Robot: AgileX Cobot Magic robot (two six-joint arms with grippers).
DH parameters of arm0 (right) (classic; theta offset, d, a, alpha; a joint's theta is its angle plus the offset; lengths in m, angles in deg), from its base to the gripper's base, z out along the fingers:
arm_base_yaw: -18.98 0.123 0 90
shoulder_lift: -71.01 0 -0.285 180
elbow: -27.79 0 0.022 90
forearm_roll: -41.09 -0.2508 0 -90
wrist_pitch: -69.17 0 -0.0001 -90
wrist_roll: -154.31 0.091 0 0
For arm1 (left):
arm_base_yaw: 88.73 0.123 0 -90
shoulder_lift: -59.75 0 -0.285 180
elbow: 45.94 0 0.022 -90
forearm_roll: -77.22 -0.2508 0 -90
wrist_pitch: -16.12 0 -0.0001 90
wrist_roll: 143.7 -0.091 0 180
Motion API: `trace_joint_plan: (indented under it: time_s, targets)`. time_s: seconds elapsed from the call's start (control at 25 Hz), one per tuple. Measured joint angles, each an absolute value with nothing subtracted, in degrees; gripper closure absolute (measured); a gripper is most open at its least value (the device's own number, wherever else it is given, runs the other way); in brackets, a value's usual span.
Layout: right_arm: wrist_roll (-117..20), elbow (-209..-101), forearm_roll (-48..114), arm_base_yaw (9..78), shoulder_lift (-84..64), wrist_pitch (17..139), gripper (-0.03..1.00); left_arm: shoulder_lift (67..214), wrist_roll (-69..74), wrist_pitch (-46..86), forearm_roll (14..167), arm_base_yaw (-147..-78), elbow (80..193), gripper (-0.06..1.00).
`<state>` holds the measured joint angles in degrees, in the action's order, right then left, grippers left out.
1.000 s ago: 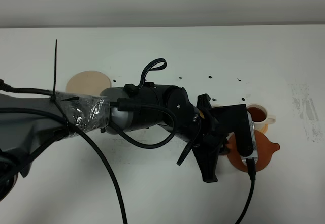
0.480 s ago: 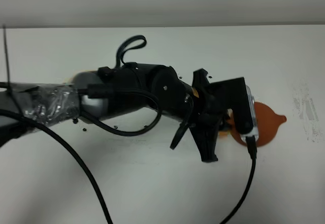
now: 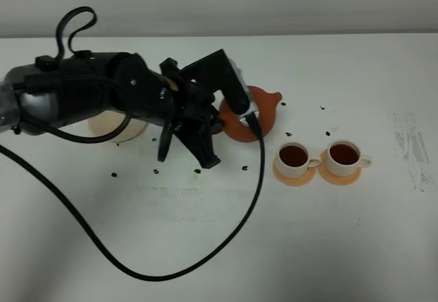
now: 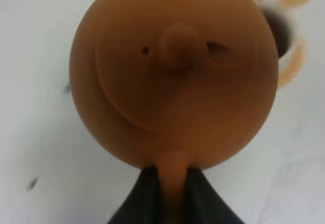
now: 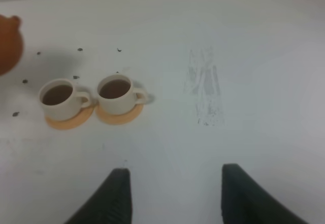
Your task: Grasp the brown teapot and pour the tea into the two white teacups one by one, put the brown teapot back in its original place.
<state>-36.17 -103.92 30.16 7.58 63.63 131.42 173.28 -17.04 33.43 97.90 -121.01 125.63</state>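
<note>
Orange-brown clay teapot [image 3: 261, 110] hangs above the white table [image 3: 342, 240], its loop handle clenched in the left tool [image 4: 171, 179], between the beige saucer [image 3: 122, 127] and two tea-filled white teacups [image 3: 294, 159] on orange saucers. Right tool [image 5: 172, 188] hovers, jaws spread.

- No writing, label, brand, number or sign can be read in any of the three views.
- The brown teapot [image 3: 256, 110] shows plain clay, with no mark on its lid or body.
- The two white teacups [image 5: 89, 98] and their orange saucers carry no print.
- The table [image 3: 383, 233] bears only dark specks and a faint grey smear, none forming letters.
</note>
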Motion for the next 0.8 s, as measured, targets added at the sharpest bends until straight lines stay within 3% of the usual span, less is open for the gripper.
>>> trace_joint_plan:
  time_s: [0.4, 0.8]
  targets:
    - [-36.17, -103.92, 30.16, 7.58, 63.63, 131.42, 0.54, 165.38, -11.52, 31.81, 95.96, -109.84, 115.54, 0.82]
    - [-36.17, -103.92, 30.16, 7.58, 63.63, 131.42, 0.54, 164.07, -3.42, 34.04, 93.59, -99.46, 114.32, 0.82]
